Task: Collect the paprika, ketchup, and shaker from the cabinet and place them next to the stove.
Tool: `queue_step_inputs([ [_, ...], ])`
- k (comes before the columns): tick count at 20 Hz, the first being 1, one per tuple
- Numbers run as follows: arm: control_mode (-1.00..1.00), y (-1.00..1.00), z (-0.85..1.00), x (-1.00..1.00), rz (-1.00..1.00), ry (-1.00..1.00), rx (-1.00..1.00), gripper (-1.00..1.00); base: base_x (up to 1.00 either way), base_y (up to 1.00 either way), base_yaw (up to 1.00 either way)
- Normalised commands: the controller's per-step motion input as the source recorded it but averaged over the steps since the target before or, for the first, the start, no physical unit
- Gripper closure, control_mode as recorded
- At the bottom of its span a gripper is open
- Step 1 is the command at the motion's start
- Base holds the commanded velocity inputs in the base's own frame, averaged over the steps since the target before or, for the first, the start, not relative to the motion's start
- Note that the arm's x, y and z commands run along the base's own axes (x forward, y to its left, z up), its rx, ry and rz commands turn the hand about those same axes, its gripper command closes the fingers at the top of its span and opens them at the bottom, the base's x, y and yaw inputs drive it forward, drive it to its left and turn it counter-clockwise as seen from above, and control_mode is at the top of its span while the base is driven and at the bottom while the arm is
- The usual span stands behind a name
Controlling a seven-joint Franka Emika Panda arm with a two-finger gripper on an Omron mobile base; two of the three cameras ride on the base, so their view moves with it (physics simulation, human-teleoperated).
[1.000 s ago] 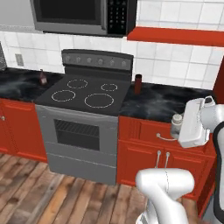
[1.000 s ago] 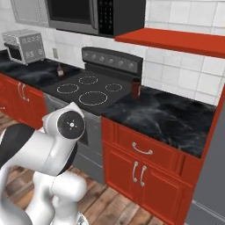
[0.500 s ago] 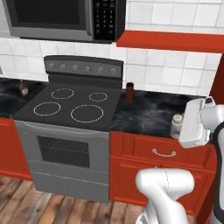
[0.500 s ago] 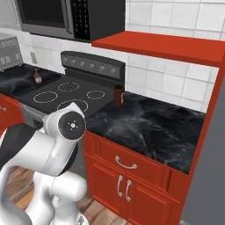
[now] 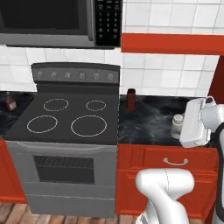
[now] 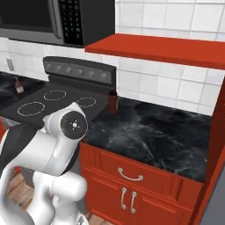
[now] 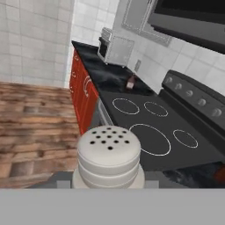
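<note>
In the left base view the arm rises at the lower right, and its hand hangs level with the right end of the counter, with the shaker [image 5: 177, 126] held against its left side. The gripper's [image 5: 180, 129] fingers are hidden behind the hand, so the grasp is hard to read here. The stove [image 5: 65, 118] sits left of a black marbled counter [image 5: 153, 124]; the paprika [image 5: 131, 99] stands on that counter just beside the stove's right rear corner, and the ketchup [image 5: 10, 102] on the counter left of the stove. A microwave [image 5: 52, 22] hangs above.

In the right base view the arm's joint covers the stove's [image 6: 52, 99] front; the paprika [image 6: 113, 101] is small and dim.

In the hand view the shaker [image 7: 109, 156] sits between the jaws, its perforated top up, its base cut off. A toaster oven [image 7: 115, 49] stands far along the counter.
</note>
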Motion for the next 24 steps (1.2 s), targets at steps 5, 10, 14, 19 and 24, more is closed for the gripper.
queue_step_inputs([
  [5,1.00,0.00,0.00,0.00,0.00,0.00,0.00,1.00,0.62,0.51,-0.32],
  [10,1.00,0.00,0.00,0.00,0.00,0.00,0.00,1.00,0.77,0.11,-0.20],
  [14,1.00,0.00,0.00,0.00,0.00,0.00,0.00,1.00,0.60,0.00,-0.14],
  [19,-1.00,-0.13,-0.57,0.14,-0.02,-0.01,0.00,1.00,0.09,0.00,-0.02],
  [24,-1.00,-0.34,-1.00,0.30,0.07,-0.01,0.00,1.00,0.00,0.00,0.00],
])
